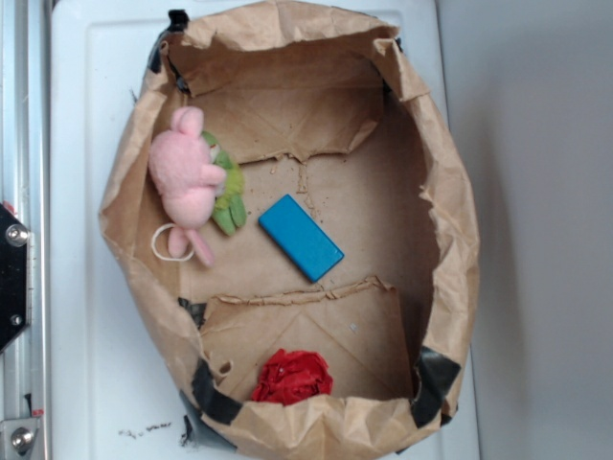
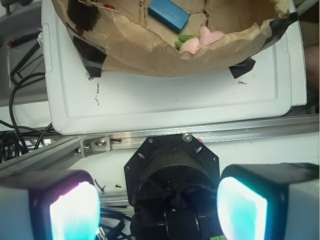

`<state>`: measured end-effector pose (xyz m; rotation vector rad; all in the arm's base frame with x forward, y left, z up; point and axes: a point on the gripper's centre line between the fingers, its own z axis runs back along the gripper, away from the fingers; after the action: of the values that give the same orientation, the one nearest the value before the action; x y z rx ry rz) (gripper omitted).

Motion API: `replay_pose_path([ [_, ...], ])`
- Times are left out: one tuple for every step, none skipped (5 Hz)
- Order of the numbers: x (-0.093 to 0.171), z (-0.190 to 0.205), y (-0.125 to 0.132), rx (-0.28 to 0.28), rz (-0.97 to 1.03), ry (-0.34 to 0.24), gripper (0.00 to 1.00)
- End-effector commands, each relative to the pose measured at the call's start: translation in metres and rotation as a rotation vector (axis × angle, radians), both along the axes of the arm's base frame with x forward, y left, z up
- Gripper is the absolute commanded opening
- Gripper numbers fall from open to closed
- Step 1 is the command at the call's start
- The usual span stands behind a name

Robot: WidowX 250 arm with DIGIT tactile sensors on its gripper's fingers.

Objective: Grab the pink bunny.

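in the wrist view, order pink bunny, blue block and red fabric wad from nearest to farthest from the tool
The tool sits open at the bottom of the wrist view, outside the paper bag.
1. pink bunny, just behind the bag's near wall, right of centre.
2. blue block, deeper in, centre.
3. red fabric wad, only a sliver showing at the top, left.

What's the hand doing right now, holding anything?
Hand: open, holding nothing, outside the bag; the bunny lies inside, untouched.
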<state>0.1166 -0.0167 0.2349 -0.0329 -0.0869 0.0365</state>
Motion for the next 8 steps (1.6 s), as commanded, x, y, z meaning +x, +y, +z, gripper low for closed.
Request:
replay_pose_path([
  [0.0, 0.0, 0.0, 0.0, 0.0, 0.0, 1.0],
  [0.05, -0.006, 0.016, -0.026, 0.164, -0.003, 1.0],
  [0.098, -0.016, 0.027, -0.008, 0.277, 0.018, 1.0],
  [0.133, -0.037, 0.041, -0.018, 0.37, 0.041, 1.0],
  [0.149, -0.063, 0.061, -0.028, 0.583, -0.006, 1.0],
  [0.15, -0.082, 0.073, -0.036, 0.718, -0.055, 1.0],
  [0.153, -0.101, 0.08, -0.005, 0.826, -0.057, 1.0],
  [0.155, -0.118, 0.084, 0.014, 0.922, -0.053, 1.0],
])
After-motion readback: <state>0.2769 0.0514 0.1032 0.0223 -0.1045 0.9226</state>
